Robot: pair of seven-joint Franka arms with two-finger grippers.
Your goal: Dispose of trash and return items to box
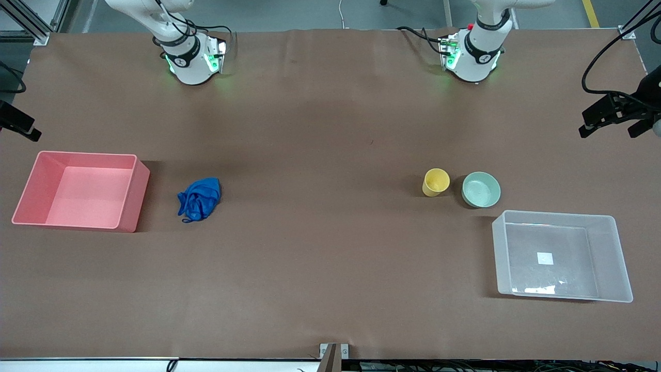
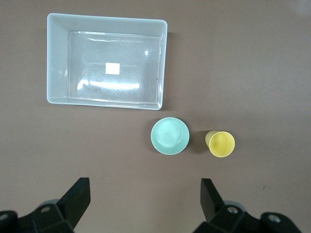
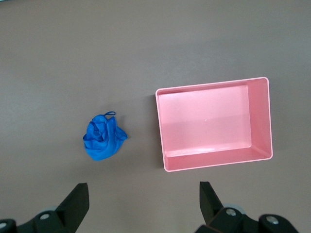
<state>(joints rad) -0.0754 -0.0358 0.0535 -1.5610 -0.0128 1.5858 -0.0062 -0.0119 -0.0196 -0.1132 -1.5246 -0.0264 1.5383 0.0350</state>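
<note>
The blue cloth wad [image 1: 200, 198] lies on the brown table beside the pink bin, toward the right arm's end; it also shows in the right wrist view [image 3: 103, 138]. The yellow cup [image 1: 436, 182] stands upright beside the mint-green bowl [image 1: 481, 189] toward the left arm's end. The clear box [image 1: 617, 253] sits empty, nearer to the front camera than the bowl. The left wrist view shows the box [image 2: 57, 58], bowl [image 2: 169, 136] and cup [image 2: 221, 143]. My left gripper [image 2: 145, 182] and right gripper [image 3: 143, 185] are open, empty and high over the table.
The pink bin [image 1: 135, 191] stands empty at the right arm's end, also in the right wrist view [image 3: 260, 116]. The arm bases [image 1: 191, 57] [image 1: 472, 54] stand at the table's back edge. My black grippers jut in at both side edges.
</note>
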